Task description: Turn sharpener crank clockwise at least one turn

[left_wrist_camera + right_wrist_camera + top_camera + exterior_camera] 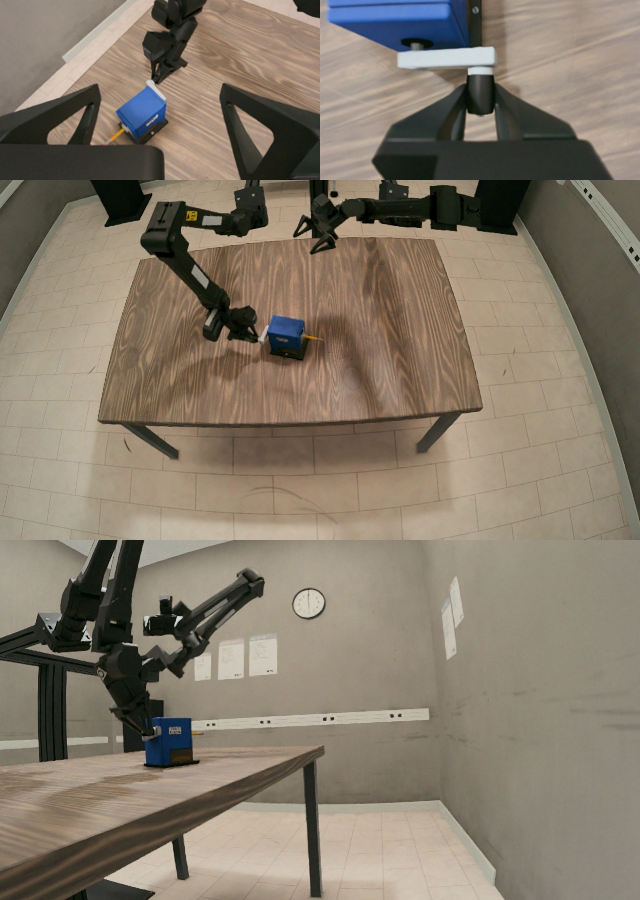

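Gripping the crank's black knob (481, 94), the right jaws (259, 339) (149, 734) are sitting lower centre in the right wrist view; the left jaws (303, 239) are standing wide open.

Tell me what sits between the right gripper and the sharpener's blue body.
The white crank arm lies between the right gripper and the blue body, shown clearest in the right wrist view.

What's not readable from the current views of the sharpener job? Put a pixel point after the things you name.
- Pencil tip inside the blue box-shaped sharpener (286, 332) (170, 740) (142, 109) (388, 14): hidden by the housing, top and left wrist views.
- Black cylindrical crank knob (481, 94): covered by the right tool's fingers, top view.
- White lettering on the sharpener: too small and blurred, top and exterior views.
- Right wrist view: far end of the sharpener cut off by the top edge.
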Robot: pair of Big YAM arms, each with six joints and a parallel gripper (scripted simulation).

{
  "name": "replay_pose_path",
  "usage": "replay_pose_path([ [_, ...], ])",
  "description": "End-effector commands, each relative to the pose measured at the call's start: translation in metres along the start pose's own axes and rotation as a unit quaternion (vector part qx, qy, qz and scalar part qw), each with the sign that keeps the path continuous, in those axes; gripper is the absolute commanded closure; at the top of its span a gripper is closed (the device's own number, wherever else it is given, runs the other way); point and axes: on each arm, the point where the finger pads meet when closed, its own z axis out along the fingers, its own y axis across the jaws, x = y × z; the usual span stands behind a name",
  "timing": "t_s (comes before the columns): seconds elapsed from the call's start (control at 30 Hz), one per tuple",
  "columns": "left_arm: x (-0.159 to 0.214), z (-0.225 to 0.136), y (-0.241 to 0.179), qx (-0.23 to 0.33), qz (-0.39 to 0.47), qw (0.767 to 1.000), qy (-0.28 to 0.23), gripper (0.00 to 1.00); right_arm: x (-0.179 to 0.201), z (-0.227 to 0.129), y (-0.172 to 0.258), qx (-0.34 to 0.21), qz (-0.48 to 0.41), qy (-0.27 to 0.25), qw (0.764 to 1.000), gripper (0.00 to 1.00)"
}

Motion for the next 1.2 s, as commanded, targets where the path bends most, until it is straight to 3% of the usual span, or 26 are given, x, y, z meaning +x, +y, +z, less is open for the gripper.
replay_pose_path([
  [0.0, -0.005, 0.002, -0.001, -0.002, 0.005, 1.000, -0.007, 0.00, 0.013, 0.013, -0.009, 0.013, -0.005, 0.004, 1.000, 0.84],
  [0.63, -0.005, 0.002, -0.001, -0.002, 0.005, 1.000, -0.007, 0.00, 0.040, 0.056, 0.038, 0.008, -0.005, 0.002, 1.000, 0.84],
  [1.17, -0.005, 0.002, -0.001, -0.002, 0.005, 1.000, -0.007, 0.00, 0.041, 0.056, 0.100, 0.004, -0.005, 0.003, 1.000, 0.84],
])
